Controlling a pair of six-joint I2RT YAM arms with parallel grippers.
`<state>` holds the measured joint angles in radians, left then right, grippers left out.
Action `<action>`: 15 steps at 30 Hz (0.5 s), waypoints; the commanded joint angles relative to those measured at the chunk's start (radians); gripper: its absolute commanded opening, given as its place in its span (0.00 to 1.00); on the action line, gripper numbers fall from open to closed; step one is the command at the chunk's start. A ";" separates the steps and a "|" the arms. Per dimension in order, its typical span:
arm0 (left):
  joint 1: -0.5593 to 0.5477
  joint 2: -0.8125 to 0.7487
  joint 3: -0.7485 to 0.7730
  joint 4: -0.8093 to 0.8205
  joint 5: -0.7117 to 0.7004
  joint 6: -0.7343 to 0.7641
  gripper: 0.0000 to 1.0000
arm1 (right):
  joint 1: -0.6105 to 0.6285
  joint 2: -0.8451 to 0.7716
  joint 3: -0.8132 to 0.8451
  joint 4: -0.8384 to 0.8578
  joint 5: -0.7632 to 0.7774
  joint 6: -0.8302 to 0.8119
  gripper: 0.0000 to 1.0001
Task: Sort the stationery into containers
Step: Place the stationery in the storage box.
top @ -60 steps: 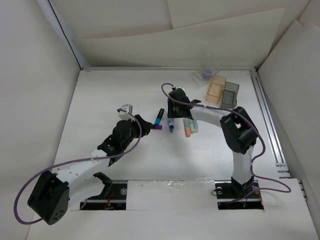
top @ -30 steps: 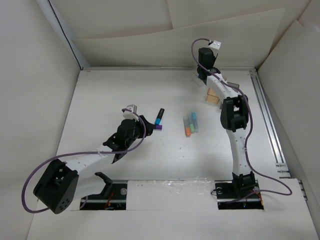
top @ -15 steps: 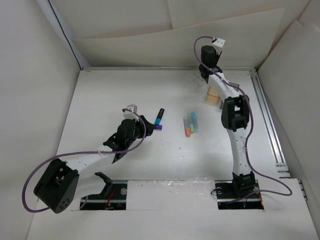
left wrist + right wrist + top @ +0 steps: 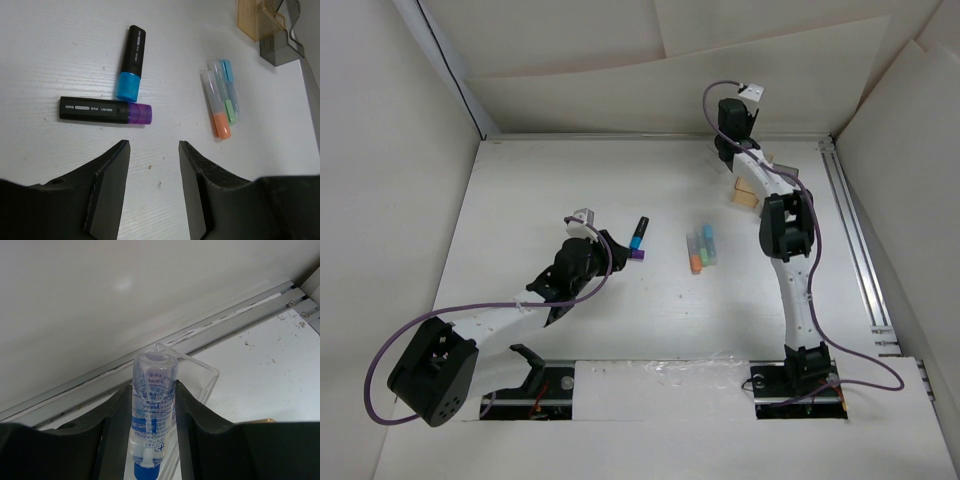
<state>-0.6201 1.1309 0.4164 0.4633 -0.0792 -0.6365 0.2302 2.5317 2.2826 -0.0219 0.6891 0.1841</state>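
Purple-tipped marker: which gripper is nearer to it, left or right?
Left. The left gripper is open right beside the purple-tipped marker. The right gripper is far away at the back, shut on the blue-white pen at the clear cup.

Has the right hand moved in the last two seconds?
Yes. The right hand went from beside the sticks mid-table to the far edge, past the tan plastic box, holding the blue-white pen.

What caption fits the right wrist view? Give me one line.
Right gripper clamps the blue-white pen, its end facing the clear plastic cup.
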 commanded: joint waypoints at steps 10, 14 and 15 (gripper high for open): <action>0.003 -0.011 0.002 0.043 0.010 -0.006 0.41 | 0.060 -0.096 -0.176 0.131 0.056 -0.018 0.37; 0.003 -0.032 0.002 0.043 0.010 -0.006 0.41 | 0.078 -0.200 -0.267 0.140 0.066 0.000 0.52; 0.003 -0.033 0.002 0.043 0.010 -0.006 0.41 | 0.078 -0.218 -0.285 0.140 0.066 0.011 0.57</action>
<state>-0.6201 1.1294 0.4164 0.4675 -0.0788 -0.6369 0.2916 2.4634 2.0277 0.0380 0.7261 0.1761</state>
